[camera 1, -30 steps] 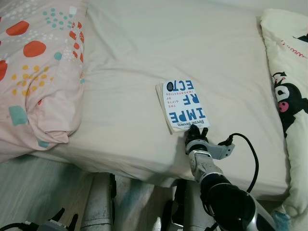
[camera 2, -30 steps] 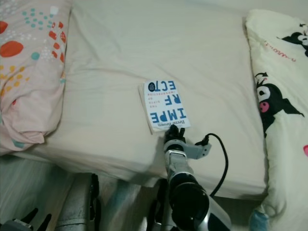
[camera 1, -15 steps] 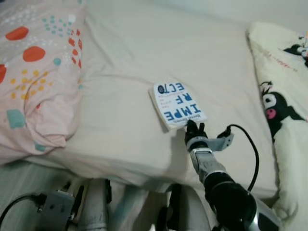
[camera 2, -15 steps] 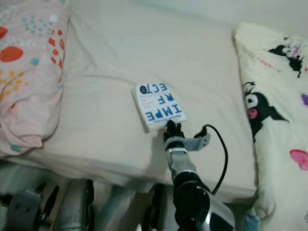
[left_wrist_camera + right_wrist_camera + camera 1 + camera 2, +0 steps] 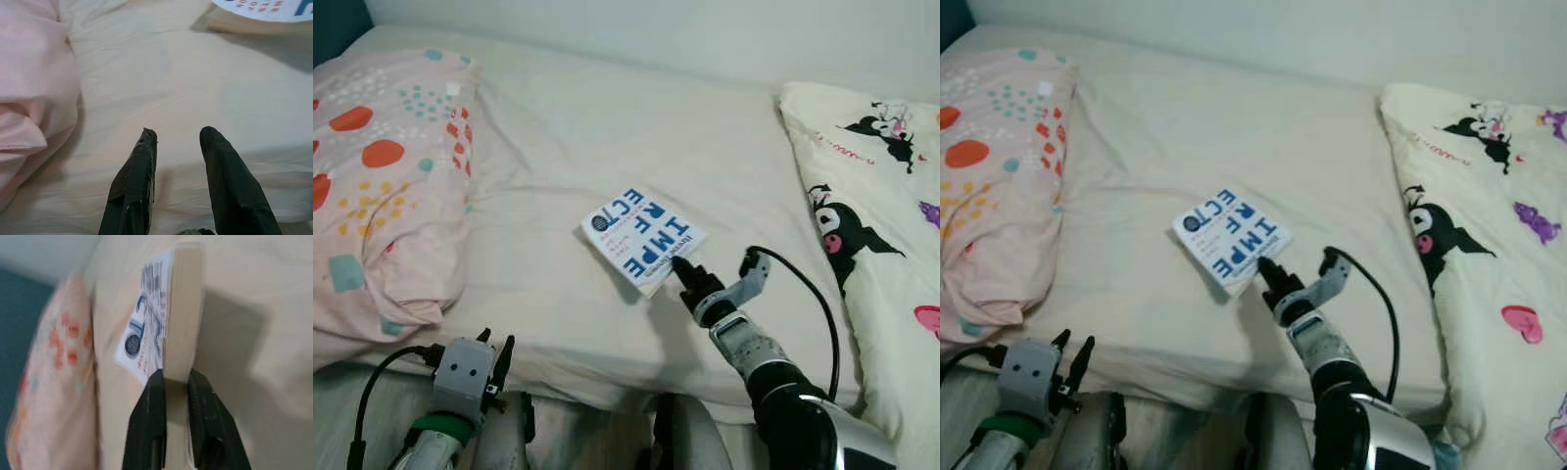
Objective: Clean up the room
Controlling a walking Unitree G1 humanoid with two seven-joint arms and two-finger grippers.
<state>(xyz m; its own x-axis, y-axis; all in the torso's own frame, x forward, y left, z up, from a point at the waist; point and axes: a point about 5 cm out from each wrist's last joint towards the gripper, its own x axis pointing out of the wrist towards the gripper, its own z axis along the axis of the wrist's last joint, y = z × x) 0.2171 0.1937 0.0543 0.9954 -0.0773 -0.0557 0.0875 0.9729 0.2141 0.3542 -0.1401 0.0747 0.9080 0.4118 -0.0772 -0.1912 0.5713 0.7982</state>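
- Left gripper (image 5: 495, 350) raised into sight at the near edge of the bed, fingers (image 5: 134, 182) parted with nothing between them; a second ago barely visible low by the floor.
- Pink patterned pillow (image 5: 382, 186) lying at the left end of the cream sheet (image 5: 578, 127), same spot as before.
- White and blue book (image 5: 642, 238) near the middle of the bed, now turned at a slant and its near corner lifted off the sheet; a second ago flat and nearly square to the bed edge.
- Right gripper (image 5: 684, 273) clamped on the book's near edge, one finger (image 5: 149, 431) on either face; earlier only touching that edge.
- Cartoon-print blanket (image 5: 871, 196) bunched along the right side, well apart from the book.
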